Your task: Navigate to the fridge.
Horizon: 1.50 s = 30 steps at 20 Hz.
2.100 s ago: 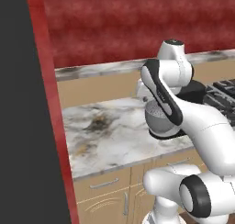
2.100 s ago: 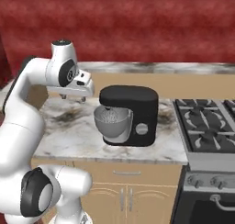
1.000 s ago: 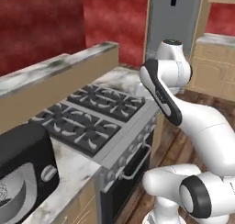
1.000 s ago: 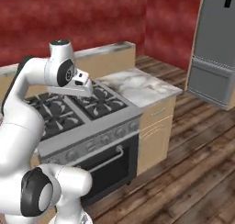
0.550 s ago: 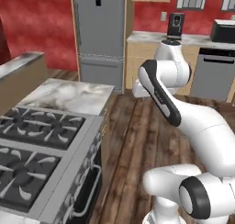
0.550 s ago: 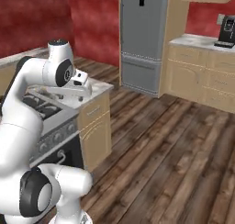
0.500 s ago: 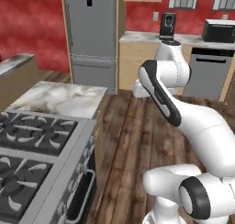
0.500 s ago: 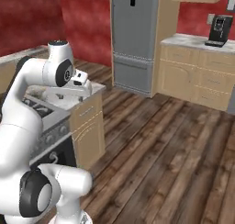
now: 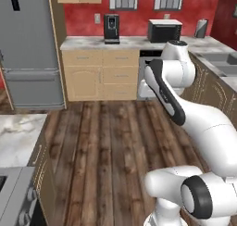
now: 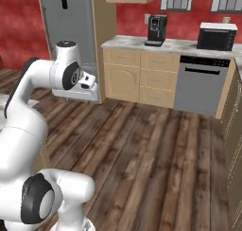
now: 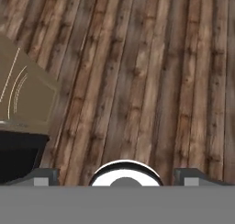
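the fridge [image 9: 30,49] stands tall in its light wood surround, left of the beige cabinets [image 9: 99,74] whose worktop [image 9: 104,43] carries a black coffee machine [image 9: 111,28], with the microwave [image 9: 165,30] further along from it. open wood floor [image 9: 111,151] lies between the robot and the fridge, leaving a free lane for the drive. the arm is folded in over the base, likely to keep it clear while moving, and the fingers [image 11: 43,176] sit wide apart, carrying nothing.
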Available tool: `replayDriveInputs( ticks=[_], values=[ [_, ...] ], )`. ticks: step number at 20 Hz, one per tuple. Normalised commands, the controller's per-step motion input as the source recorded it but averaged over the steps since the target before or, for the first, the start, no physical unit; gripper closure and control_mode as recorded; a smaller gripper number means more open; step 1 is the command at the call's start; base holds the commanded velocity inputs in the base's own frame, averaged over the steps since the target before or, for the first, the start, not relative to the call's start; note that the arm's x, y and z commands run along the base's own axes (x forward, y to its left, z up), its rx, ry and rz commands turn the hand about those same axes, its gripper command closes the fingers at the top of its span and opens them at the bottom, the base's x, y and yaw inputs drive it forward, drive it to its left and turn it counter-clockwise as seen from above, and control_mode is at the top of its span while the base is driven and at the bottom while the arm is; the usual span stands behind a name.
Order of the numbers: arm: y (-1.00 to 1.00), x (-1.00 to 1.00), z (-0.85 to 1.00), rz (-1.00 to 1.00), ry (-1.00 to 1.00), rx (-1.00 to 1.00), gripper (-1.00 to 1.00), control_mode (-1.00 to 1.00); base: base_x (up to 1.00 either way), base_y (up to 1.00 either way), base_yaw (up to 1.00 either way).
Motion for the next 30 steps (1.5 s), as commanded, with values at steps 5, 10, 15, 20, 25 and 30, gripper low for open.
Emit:
replayDriveInputs(
  ticks=[5, 10, 15, 20, 25, 30],
  values=[
    [0.0, 0.0, 0.0, 0.0, 0.0, 0.0, -1.0, 1.0, 0.94, 0.03, -0.05],
    [0.0, 0.0, 0.0, 0.0, 0.0, 0.0, -1.0, 1.0, 1.0, 0.0, -0.05],
    [0.0, 0.0, 0.0, 0.0, 0.0, 0.0, -1.0, 1.0, 1.0, 0.08, -0.07],
    [0.0, 0.0, 0.0, 0.0, 0.0, 0.0, -1.0, 1.0, 1.0, 0.36, -0.1],
    [0.0, 0.0, 0.0, 0.0, 0.0, 0.0, -1.0, 1.0, 1.0, 0.66, -0.13],
    [0.0, 0.0, 0.0, 0.0, 0.0, 0.0, -1.0, 1.0, 1.0, 0.63, -0.11]
  ],
)
